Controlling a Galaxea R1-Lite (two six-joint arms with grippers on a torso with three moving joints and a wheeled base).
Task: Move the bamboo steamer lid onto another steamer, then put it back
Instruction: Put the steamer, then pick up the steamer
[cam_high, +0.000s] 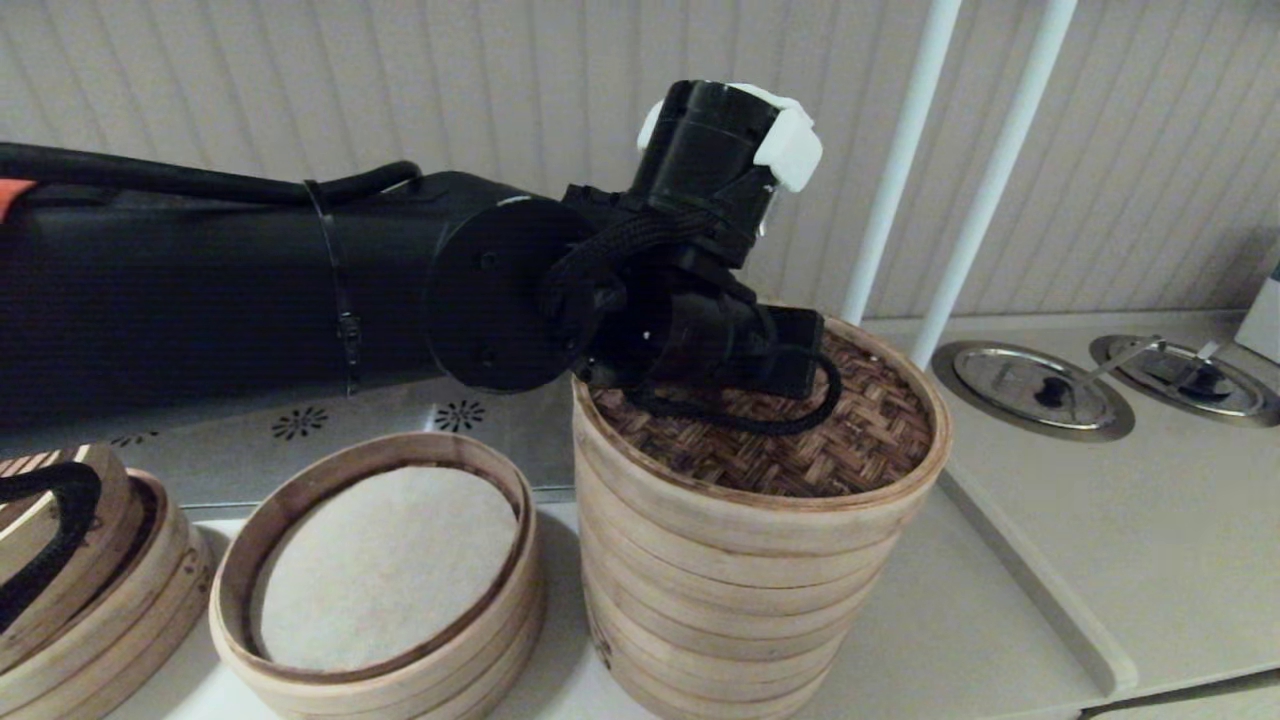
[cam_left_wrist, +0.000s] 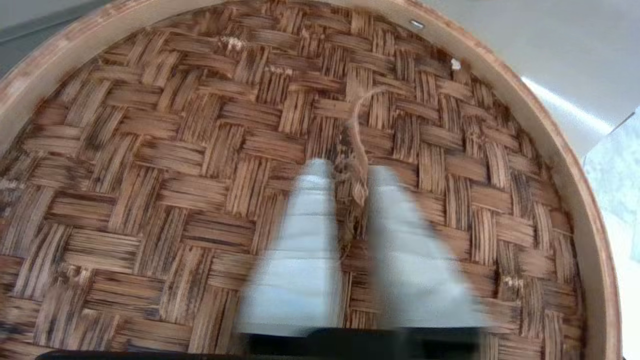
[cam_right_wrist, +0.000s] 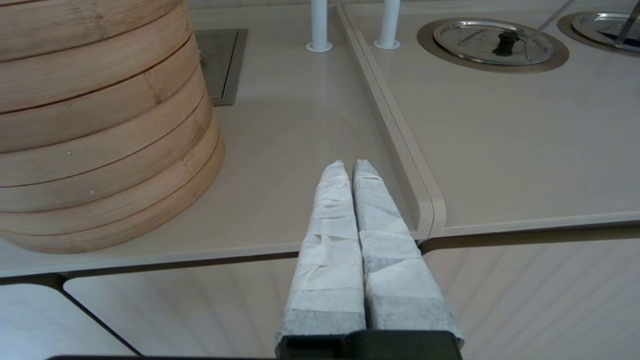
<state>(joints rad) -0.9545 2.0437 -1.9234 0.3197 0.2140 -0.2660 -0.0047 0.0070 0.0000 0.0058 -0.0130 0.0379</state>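
The lid (cam_high: 800, 440) sits on top of the tall stack (cam_high: 730, 600) at the centre of the head view, its dark woven face up and its pale rim level with the top ring. The left arm reaches in from the left of the frame and bends down over the lid. In the left wrist view the left gripper (cam_left_wrist: 350, 175) points at the weave near the lid's middle, and its taped fingers (cam_left_wrist: 305, 235) are open around the small twisted loop handle (cam_left_wrist: 356, 165) that stands up between them.

The low steamer (cam_high: 380, 590) with a white cloth liner stands just beside the stack at lower left, and tilted trays (cam_high: 90, 580) lie at the far left edge.

The right gripper (cam_right_wrist: 351, 167) hangs over the table (cam_right_wrist: 300, 125) edge, near the stack's base but apart from it, its taped fingers (cam_right_wrist: 330, 240) pressed together on nothing. Two round metal covers (cam_high: 1035, 390) are set into the table at the right.
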